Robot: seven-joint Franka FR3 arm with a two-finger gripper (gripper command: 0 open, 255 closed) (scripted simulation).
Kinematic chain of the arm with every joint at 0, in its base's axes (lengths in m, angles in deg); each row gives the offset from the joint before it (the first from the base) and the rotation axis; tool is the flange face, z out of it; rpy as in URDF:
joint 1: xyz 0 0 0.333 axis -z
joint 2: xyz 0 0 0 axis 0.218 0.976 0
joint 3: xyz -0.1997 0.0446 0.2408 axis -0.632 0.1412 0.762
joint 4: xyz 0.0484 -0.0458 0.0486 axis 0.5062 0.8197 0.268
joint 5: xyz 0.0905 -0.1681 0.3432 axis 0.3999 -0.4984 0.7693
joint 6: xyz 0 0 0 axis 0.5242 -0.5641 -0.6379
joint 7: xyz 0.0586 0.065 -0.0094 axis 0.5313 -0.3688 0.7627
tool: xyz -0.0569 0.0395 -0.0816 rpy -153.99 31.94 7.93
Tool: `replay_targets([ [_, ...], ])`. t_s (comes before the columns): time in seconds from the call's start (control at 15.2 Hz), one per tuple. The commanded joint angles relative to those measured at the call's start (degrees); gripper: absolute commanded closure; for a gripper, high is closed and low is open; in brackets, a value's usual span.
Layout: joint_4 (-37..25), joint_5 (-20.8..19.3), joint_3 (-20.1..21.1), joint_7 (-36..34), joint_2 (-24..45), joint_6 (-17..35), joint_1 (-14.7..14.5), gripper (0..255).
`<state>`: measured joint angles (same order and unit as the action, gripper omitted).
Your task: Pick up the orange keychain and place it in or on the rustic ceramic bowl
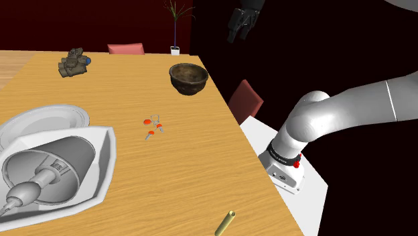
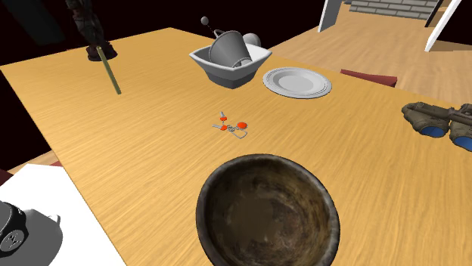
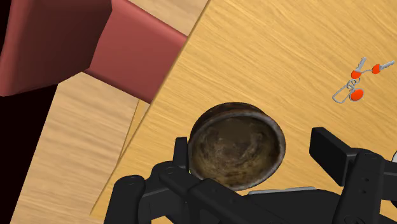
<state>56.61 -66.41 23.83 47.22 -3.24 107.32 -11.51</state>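
Orange keychain lies flat at shoulder view's centre on desk, well apart from brown bowl upper centre | tool spread, empty, high over bowl | next: shift over keychain, descend straight, straddle ring cluster

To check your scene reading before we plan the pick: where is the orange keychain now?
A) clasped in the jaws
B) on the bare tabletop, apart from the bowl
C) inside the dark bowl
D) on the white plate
B: the orange keychain lies on the wood-grain table, apart from the empty bowl, and the open jaws hold nothing.
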Motion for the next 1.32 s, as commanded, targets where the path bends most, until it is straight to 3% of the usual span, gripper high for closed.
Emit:
replay_targets([
  [0.0, 0.0, 0.0, 0.0, 0.0, 0.0, 0.0, 0.0, 0],
  [0.59, 7.6, 5.1, 10.4, -12.9, 3.6, 10.4, -2.1, 0],
  [1.25, 8.6, 8.4, 22.6, -27.9, 15.9, 23.1, -3.4, 0],
])
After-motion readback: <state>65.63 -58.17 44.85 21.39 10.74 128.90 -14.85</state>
